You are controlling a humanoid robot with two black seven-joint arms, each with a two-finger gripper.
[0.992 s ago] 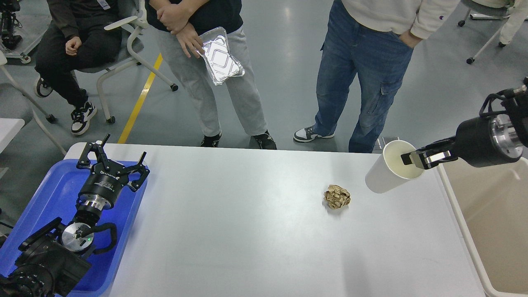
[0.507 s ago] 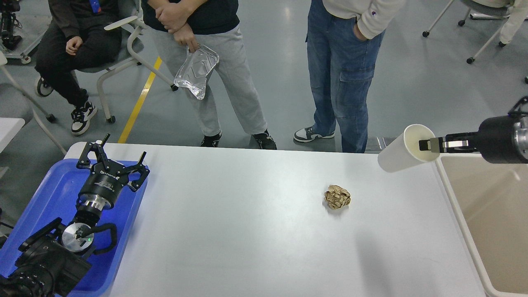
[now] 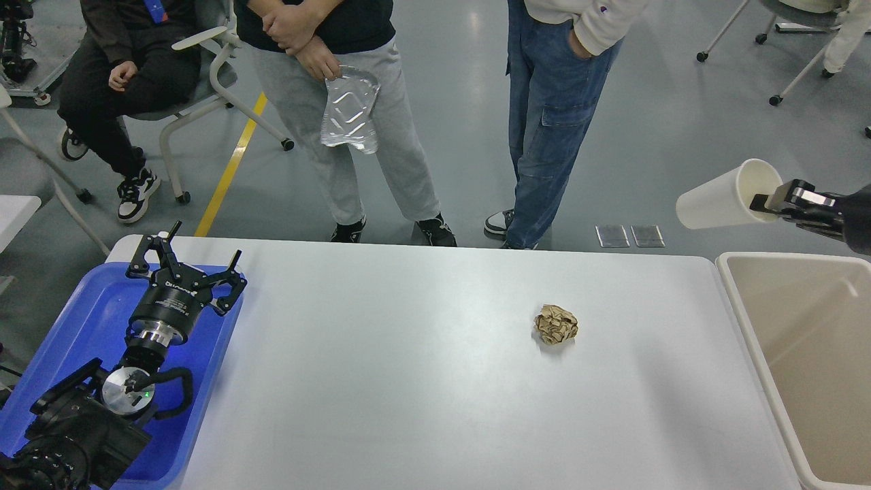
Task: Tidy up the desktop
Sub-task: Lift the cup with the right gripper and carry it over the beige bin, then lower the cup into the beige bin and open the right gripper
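Note:
The white desktop fills the middle of the head view. A crumpled brown paper ball lies on it right of centre. My right gripper is shut on the rim of a white paper cup. It holds the cup on its side in the air, beyond the table's far right corner and above the far edge of the beige bin. My left gripper is open and empty over the blue tray at the left.
Two people stand just beyond the far edge of the table; one holds a foil tray. A third person sits on a chair at the far left. The beige bin stands against the table's right edge.
My right gripper has carried the cup farther away and to the right, off the table area toward the bin's far side. The standing people shifted. The left arm has not moved.

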